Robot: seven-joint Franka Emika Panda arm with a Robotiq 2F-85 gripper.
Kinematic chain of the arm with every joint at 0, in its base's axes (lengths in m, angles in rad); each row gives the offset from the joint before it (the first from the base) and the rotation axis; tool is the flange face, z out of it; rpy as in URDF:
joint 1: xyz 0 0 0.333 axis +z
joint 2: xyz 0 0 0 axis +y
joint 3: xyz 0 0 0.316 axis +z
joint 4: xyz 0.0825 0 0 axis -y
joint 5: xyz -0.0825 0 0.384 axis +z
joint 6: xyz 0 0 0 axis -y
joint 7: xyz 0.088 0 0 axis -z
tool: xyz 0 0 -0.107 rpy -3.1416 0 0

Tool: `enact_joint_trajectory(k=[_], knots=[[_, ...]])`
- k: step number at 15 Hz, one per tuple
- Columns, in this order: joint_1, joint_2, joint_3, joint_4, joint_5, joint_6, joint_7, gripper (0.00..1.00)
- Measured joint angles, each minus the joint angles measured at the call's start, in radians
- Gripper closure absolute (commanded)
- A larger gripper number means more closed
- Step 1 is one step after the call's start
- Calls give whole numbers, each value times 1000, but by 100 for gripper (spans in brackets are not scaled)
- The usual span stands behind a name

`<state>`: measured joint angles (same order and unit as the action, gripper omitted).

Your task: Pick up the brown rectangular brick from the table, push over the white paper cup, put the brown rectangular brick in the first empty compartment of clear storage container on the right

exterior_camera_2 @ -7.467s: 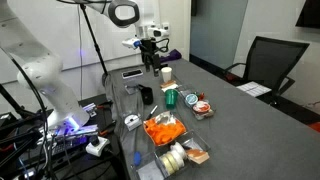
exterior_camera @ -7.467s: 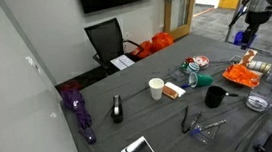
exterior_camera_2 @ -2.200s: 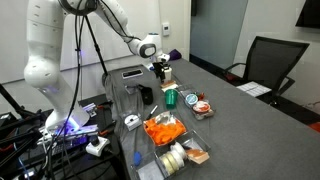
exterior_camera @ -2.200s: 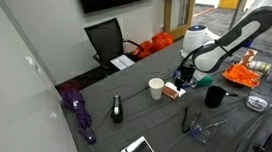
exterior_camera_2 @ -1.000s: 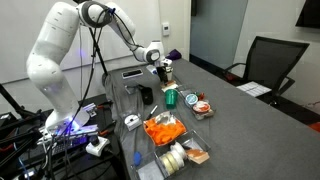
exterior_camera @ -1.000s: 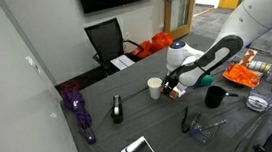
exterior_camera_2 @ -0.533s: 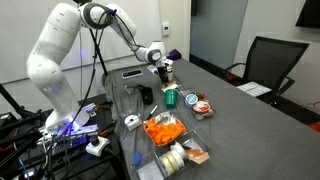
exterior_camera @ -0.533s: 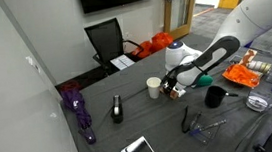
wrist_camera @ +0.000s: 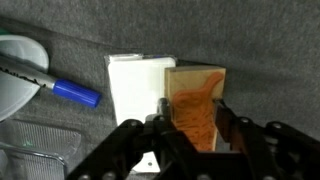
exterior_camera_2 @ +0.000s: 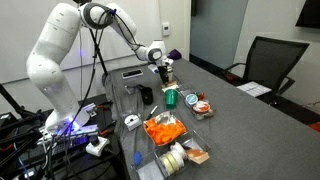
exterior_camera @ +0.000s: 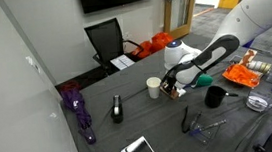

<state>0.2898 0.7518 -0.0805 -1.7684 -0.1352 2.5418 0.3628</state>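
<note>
In the wrist view the brown rectangular brick (wrist_camera: 196,100) lies on the grey table between my gripper's (wrist_camera: 195,118) two fingers, which are shut against its long sides. A pale flat card (wrist_camera: 138,90) lies right beside the brick. In an exterior view the gripper (exterior_camera: 174,85) is low over the table, just right of the upright white paper cup (exterior_camera: 155,88); the brick is visible under it there. From the opposite side the gripper (exterior_camera_2: 163,70) stands at the far end of the table and I can make out the cup right beside it.
A blue-capped marker (wrist_camera: 73,92) lies left of the card. A black mug (exterior_camera: 214,97) and a green object (exterior_camera: 205,79) stand near the arm. The clear storage container (exterior_camera: 259,70) is at the right, next to orange items (exterior_camera_2: 160,129). A purple umbrella (exterior_camera: 77,107) lies far left.
The jaws have closed from open onto the brick's sides. The arm has moved across and come down low beside the cup.
</note>
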Motion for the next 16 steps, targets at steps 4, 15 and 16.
enact_joint_trajectory(k=[4, 15, 16], knots=[[0, 0, 0, 2, -14, -9, 0, 78], [1, -35, 4, 10, -69, -181, -45, 78], [1, -41, 5, 6, -70, -181, -47, 78]])
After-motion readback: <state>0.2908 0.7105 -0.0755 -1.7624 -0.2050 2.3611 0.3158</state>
